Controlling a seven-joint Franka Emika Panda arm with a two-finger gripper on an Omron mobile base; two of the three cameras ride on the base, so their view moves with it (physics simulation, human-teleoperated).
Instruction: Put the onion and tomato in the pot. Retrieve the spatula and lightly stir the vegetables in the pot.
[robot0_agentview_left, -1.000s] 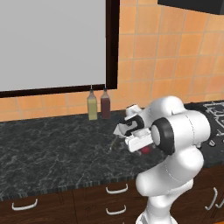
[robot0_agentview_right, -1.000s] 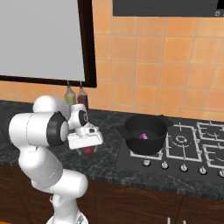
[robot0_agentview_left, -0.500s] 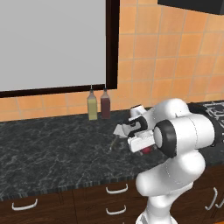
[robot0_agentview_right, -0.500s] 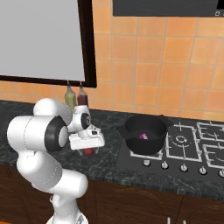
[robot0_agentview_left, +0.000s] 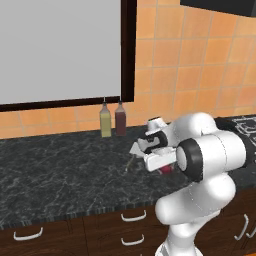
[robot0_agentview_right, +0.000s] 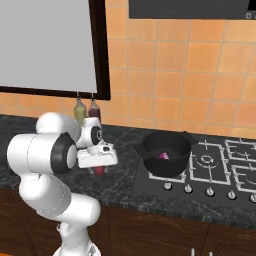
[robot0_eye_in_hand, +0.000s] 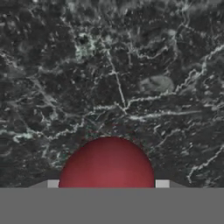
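The gripper (robot0_agentview_right: 101, 167) hangs over the dark marbled counter (robot0_agentview_left: 55, 170), between the two bottles at the back wall and the counter's front edge. Under the hand, a small red ball, the tomato (robot0_agentview_right: 100, 170), sits where the fingertips should be, raised off the stone. In the left base view the tomato (robot0_agentview_left: 166, 168) peeks out below the white hand block, mostly hidden by the arm's big joint. In the hand view the tomato (robot0_eye_in_hand: 107, 165) sits at the bottom centre, right at the fingers' place, with pale finger parts just showing at either side of it; the gripper looks clamped on the tomato.

The spatula (robot0_agentview_left: 133, 154) lies flat on the counter just left of the hand in the left base view, pale blade toward the back wall, thin handle running toward the front edge. In the hand view it does not show; the faint thin lines crossing the stone beyond the tomato are veins in the marble.

The pot (robot0_agentview_right: 165, 154) stands on the near left burner of the stove (robot0_agentview_right: 220, 167), well to the right of the gripper. Something small and pinkish-purple (robot0_agentview_right: 163, 156) lies inside it; what it is cannot be told.

The olive bottle (robot0_agentview_left: 105, 120) and the dark red bottle (robot0_agentview_left: 120, 119) stand side by side at the counter's back edge.
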